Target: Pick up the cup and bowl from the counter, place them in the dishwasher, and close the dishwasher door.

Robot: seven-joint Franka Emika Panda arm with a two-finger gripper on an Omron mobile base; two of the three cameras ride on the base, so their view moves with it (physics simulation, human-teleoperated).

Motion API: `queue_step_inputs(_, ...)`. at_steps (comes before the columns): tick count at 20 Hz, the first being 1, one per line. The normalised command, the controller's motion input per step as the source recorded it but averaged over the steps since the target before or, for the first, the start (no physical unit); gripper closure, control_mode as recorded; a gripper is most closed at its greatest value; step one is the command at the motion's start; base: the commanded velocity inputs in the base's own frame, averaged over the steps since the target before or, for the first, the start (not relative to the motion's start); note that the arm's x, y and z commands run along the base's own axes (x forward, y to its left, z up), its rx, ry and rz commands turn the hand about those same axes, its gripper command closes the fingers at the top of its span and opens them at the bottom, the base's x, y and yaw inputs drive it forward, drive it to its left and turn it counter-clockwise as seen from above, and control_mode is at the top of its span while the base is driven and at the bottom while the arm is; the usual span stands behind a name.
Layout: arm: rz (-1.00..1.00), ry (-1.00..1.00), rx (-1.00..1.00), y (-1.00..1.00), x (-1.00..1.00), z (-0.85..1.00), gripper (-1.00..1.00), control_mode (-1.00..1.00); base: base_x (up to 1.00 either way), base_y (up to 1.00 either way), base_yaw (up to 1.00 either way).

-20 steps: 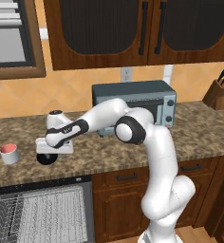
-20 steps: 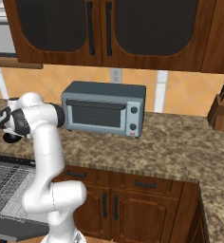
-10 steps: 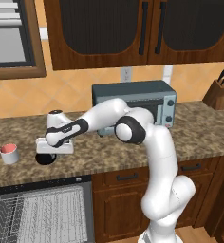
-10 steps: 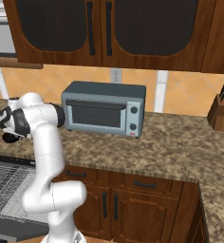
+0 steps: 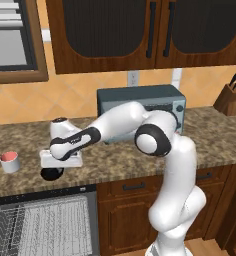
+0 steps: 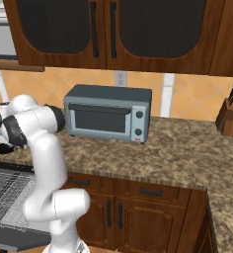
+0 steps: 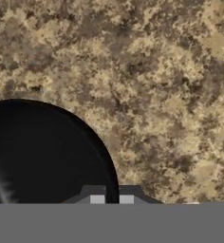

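The black bowl is held just above the speckled counter near its front edge, above the open dishwasher. My gripper points straight down onto the bowl. In the hand view the bowl spreads across the lower left, and its rim runs between my two fingertips, which stand close together at the gripper. The jaws look shut on the bowl's rim. The grey cup with its red inside stands on the counter left of the bowl.
A grey-blue toaster oven stands at the back of the counter, behind my arm. At the far right is a knife block. The dishwasher's white racks are pulled out over its lowered door.
The arm and the bowl have moved. The hand has lifted the bowl a little and moved it toward the counter's front edge. The cup has not moved.
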Motion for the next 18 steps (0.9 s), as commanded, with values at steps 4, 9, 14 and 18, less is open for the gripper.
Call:
queue_step_inputs(4, 0.00, -0.03, -0.02, -0.03, -0.92, 0.50, 1.00, -1.00, 0.00, 0.00, 0.00)
queue_step_inputs(9, 0.00, 0.00, -0.10, 0.00, -0.82, 0.33, 1.00, -1.00, 0.00, 0.00, 0.00)
queue_step_inputs(14, 0.01, -0.01, -0.17, 0.05, -0.85, 0.60, 1.00, -1.00, 0.00, 0.00, 0.00)
queue_step_inputs(18, 0.00, 0.00, -0.29, 0.29, -0.67, 0.37, 1.00, -1.00, 0.00, 0.00, 0.00)
